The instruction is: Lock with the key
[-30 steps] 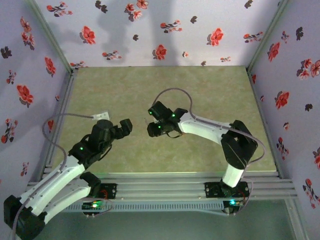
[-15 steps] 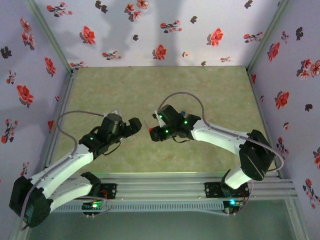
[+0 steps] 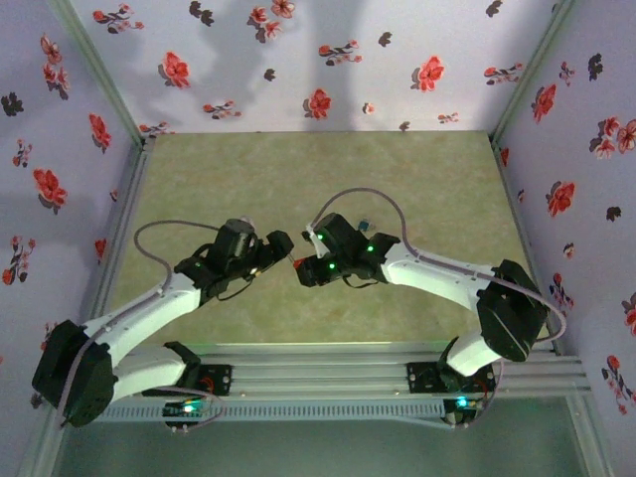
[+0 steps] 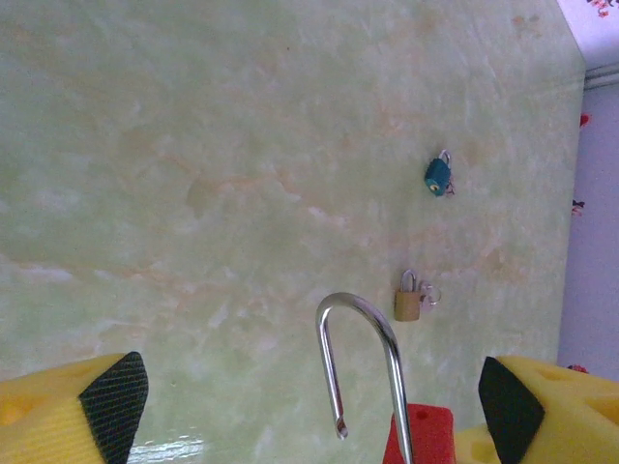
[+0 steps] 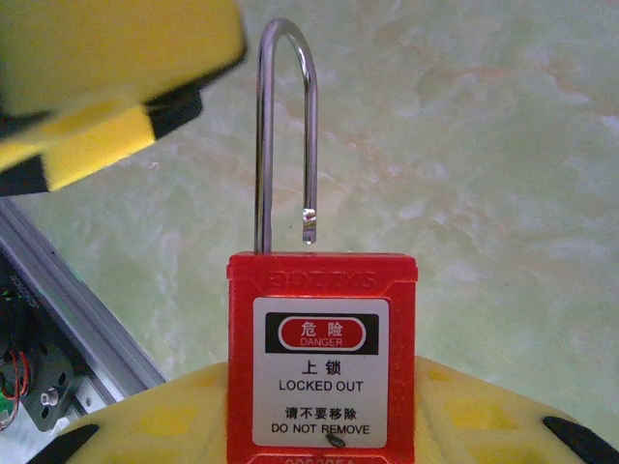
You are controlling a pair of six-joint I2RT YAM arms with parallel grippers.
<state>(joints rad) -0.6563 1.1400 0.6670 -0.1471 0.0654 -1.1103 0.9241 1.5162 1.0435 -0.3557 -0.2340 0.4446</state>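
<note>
Over green marbled tabletop (image 3: 298,169), between floral walls (image 3: 298,60), right claw (image 3: 302,270) grips red padlock (image 5: 324,358); left claw (image 4: 309,391) gapes.

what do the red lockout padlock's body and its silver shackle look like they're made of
The red lockout padlock body looks like plastic: matte, evenly coloured, with moulded lettering near its top edge. The silver shackle looks like polished metal, probably steel, judging by its bright mirror-like highlights.
</note>
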